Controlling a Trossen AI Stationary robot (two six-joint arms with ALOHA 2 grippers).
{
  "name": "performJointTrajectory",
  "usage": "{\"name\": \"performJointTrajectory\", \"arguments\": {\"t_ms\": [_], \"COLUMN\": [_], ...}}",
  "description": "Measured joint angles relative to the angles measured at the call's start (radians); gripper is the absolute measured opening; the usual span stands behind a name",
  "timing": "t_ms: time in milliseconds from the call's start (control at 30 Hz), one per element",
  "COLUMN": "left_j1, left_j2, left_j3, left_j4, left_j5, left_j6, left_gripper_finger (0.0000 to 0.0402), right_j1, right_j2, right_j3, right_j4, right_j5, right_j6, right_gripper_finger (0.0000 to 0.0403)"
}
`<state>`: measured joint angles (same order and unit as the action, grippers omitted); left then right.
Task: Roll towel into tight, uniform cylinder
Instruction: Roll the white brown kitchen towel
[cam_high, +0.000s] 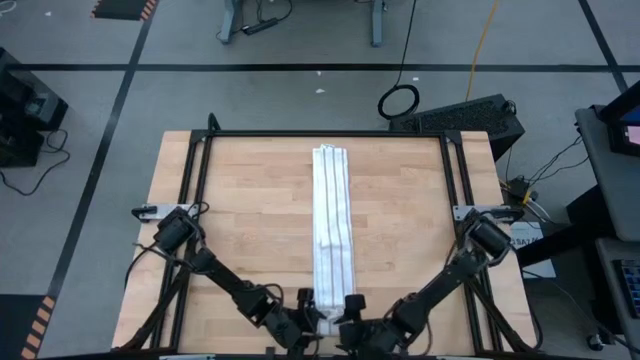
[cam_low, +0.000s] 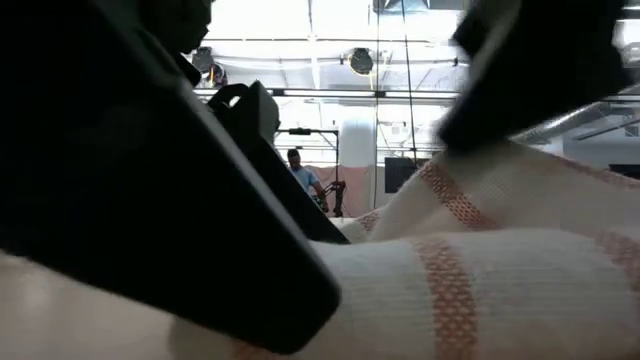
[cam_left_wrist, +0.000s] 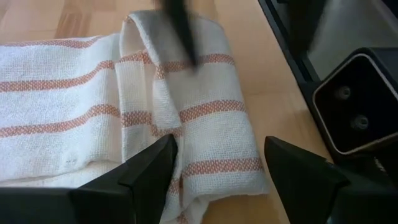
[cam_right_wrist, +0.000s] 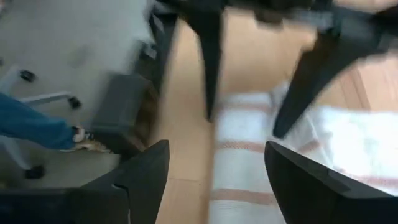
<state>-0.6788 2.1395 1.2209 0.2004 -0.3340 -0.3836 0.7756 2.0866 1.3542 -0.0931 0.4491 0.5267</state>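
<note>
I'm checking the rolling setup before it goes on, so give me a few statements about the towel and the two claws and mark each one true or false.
1. The towel lies folded into a long narrow strip on the wooden table. True.
2. Both claws are at the strip's near end. True: the left claw and right claw flank that end.
3. The towel's stripes are blue. False: in the left wrist view they are orange-red.
4. The left claw is clamped shut. False: its fingers stand apart over the towel's end.
5. The towel is already a finished cylinder. False: it lies flat, only its end folded over.
</note>
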Motion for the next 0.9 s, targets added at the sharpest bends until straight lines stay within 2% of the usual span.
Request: {"name": "performJointTrajectory", "arguments": {"t_ms": [167, 300, 433, 667, 900], "left_j1": [0.008, 0.008, 0.010, 0.016, 0.010], "left_j2": [0.000, 0.000, 0.000, -0.013, -0.112], "left_j3": [0.000, 0.000, 0.000, -0.002, -0.004], "left_j4": [0.001, 0.001, 0.002, -0.007, -0.046], "left_j5": [0.015, 0.015, 0.015, 0.016, -0.015], "left_j6": [0.000, -0.001, -0.001, 0.001, 0.003], "left_gripper_finger": [0.0258, 0.0258, 0.0258, 0.0258, 0.0258], "right_j1": [-0.015, -0.023, -0.022, -0.040, -0.075], "right_j2": [0.024, 0.023, 0.023, 0.022, 0.022], "right_j3": [-0.002, -0.002, -0.012, -0.042, -0.042], "right_j4": [-0.024, -0.111, -0.138, -0.104, -0.100], "right_j5": [-0.002, 0.003, -0.013, -0.055, -0.109], "right_j6": [0.044, 0.100, 0.135, 0.142, 0.146], "right_gripper_finger": [0.0270, 0.0293, 0.0292, 0.0240, 0.0141]}}
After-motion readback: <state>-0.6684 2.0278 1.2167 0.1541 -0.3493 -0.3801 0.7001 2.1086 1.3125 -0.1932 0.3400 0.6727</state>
